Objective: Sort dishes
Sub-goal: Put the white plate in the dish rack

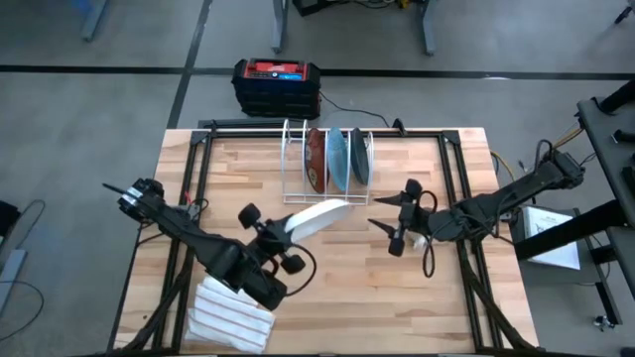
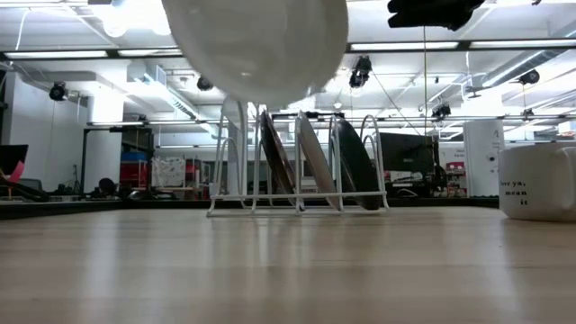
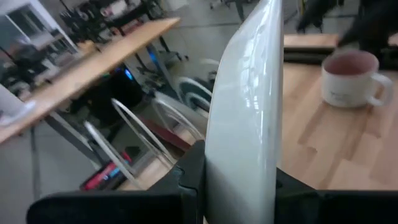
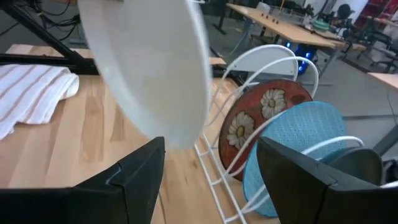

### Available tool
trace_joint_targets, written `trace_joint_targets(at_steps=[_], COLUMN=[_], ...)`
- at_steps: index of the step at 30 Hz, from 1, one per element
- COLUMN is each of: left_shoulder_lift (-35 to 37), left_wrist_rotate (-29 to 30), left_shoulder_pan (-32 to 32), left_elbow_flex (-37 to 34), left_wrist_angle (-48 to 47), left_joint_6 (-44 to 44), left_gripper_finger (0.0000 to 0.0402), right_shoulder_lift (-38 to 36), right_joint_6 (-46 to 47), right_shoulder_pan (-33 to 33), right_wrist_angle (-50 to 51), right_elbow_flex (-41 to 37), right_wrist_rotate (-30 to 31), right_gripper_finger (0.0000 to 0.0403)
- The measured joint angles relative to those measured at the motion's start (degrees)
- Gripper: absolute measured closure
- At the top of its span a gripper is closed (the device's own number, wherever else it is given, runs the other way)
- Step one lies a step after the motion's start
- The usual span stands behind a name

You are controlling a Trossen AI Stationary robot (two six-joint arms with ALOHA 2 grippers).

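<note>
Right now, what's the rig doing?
Sorting dishes into the wire rack. The left gripper holds the white plate by its edge, lifted above the table just in front of the rack. The red flowered plate, the light blue plate and the dark plate already stand in slots. The right gripper waits open near the mug. A striped cloth lies at the table's near edge.

The white plate runs off the top edge in the left wrist view, and its lower edge is buried between the left gripper fingers, so the actual contact isn't visible. Past the right gripper fingers, the dark plate is mostly hidden behind the blue plate. The mug is cut off in the low view, its lettering only partly readable.
</note>
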State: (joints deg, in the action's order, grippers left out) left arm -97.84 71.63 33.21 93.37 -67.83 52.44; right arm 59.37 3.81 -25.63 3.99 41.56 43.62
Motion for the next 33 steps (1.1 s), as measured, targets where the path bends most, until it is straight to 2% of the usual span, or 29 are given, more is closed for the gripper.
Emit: trace_joint_targets(at_steps=[11,17,23,29,33], left_shoulder_lift=[0.1,1.9,2.3,2.4,2.4], left_wrist_rotate=[4.2,3.3,-3.7,-5.5,-6.1], left_shoulder_pan=[-4.4,-10.9,-20.1,-28.9,-32.4], left_elbow_flex=[20.7,29.9,37.3,38.9,38.9], left_wrist_angle=[-22.4,-22.0,-22.3,-22.3,-22.3], left_joint_6=[4.9,0.8,-4.7,-8.9,-8.9], left_gripper_finger=[0.0356,0.0356,0.0356,0.0356,0.0356], right_shoulder_lift=[1.2,2.0,2.7,3.5,3.8], right_joint_6=[1.2,2.6,3.4,3.8,4.1], right_shoulder_pan=[0.0,0.0,0.0,0.0,0.0], right_wrist_angle=[0.5,1.8,1.8,1.6,1.7], right_elbow_flex=[0.0,0.0,0.0,-0.1,-0.2], right_wrist_rotate=[-0.1,-0.1,-0.2,-0.2,-0.3], right_gripper_finger=[0.016,0.0156,0.0163,0.016,0.0154])
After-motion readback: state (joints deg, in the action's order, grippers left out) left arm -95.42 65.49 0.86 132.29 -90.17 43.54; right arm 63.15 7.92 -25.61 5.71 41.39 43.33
